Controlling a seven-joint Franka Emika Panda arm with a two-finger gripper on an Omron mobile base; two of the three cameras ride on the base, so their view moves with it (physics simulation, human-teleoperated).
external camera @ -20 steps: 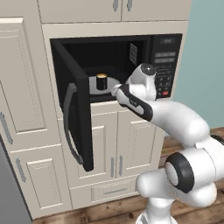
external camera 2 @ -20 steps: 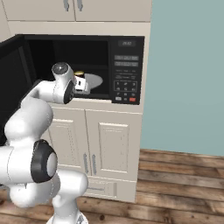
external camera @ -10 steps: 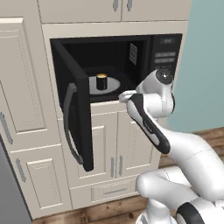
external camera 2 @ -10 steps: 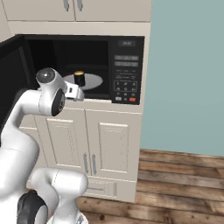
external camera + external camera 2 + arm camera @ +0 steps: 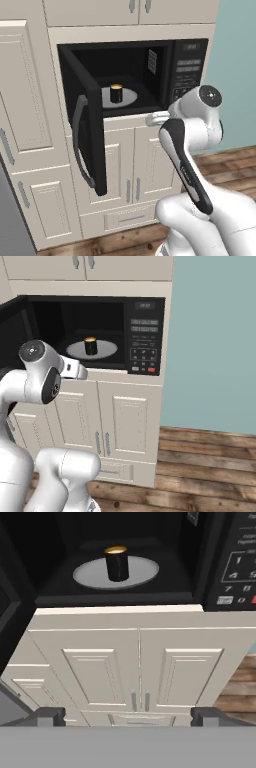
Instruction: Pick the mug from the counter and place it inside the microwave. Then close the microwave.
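Observation:
The small black mug [image 5: 116,93] [image 5: 90,346] [image 5: 117,563] stands upright on the round pale turntable [image 5: 132,95] [image 5: 108,349] [image 5: 144,569] inside the black microwave [image 5: 187,70] [image 5: 143,338] [image 5: 235,567]. Its door [image 5: 93,135] hangs wide open to the left, grey handle [image 5: 77,145] facing out. My gripper [image 5: 151,119] [image 5: 80,372] [image 5: 127,716] is open and empty. It sits outside the oven, just below the front sill, pointing at the mug from a distance. The counter is out of view.
Cream cabinet doors [image 5: 150,160] [image 5: 125,421] [image 5: 140,662] run below the microwave and more cabinets above [image 5: 130,10]. A teal wall [image 5: 215,341] and wood floor [image 5: 200,456] lie to the right. The open door [image 5: 12,326] juts into the space on the left.
My hand has drawn back out of the microwave mouth and dropped below the sill. The mug stays alone on the turntable. The jaws have stayed open.

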